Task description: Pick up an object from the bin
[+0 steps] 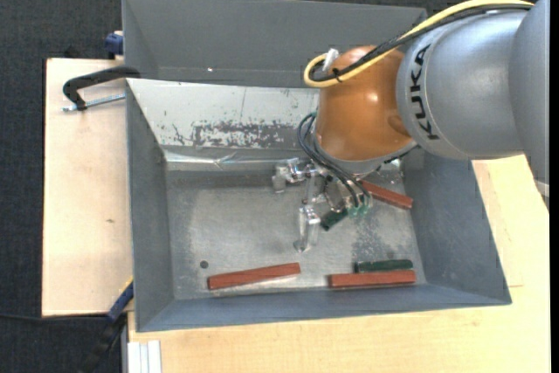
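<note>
The gripper [307, 227] hangs low over the bare middle of the bin [145, 214]; open or closed, I can't tell. Nearest, a flat reddish-brown bar [253, 277] lies along the front wall. A second red bar [373, 279] and a dark green piece [383, 265] sit by the front right corner.

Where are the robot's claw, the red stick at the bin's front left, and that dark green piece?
gripper [307, 231]: camera view, on its metal tip.
red stick [254, 277]: camera view, on the middle of its length.
dark green piece [383, 265]: camera view, on its middle.
</note>
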Motion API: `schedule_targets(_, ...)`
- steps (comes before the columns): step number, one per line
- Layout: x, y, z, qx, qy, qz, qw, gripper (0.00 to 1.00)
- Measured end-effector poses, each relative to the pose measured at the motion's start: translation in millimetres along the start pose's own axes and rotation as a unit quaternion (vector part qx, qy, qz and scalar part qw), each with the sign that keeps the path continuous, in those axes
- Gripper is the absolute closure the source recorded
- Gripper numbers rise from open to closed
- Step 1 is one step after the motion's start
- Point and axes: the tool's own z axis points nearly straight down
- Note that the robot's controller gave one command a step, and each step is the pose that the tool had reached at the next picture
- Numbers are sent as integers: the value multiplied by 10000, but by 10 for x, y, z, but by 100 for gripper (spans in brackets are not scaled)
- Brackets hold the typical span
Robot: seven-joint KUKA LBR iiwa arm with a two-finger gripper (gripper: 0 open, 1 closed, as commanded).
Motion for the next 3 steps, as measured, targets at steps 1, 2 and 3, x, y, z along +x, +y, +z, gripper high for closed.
schedule_targets(1,-14,-115,-88,-8,-55,-251,9997,0)
schedule_targets(2,-34,-519,-21,14,-49,-1626,9867,0)
schedule_targets(3,22,-636,240,2,-19,-1610,9870,0)
